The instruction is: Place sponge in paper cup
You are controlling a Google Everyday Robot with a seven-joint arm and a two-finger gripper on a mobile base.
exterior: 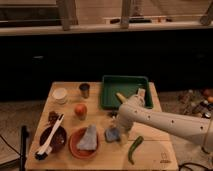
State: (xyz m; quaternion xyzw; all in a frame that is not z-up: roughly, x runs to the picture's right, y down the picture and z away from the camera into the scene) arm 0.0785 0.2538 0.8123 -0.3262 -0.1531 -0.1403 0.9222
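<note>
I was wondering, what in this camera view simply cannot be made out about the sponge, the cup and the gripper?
Camera view:
- Gripper, low, just right of the blue sponge: whether they touch is masked by the arm.
- Paper cup, back left on the table: its inside is too small to read.
- Green tray: its front right corner is covered by the arm.
</note>
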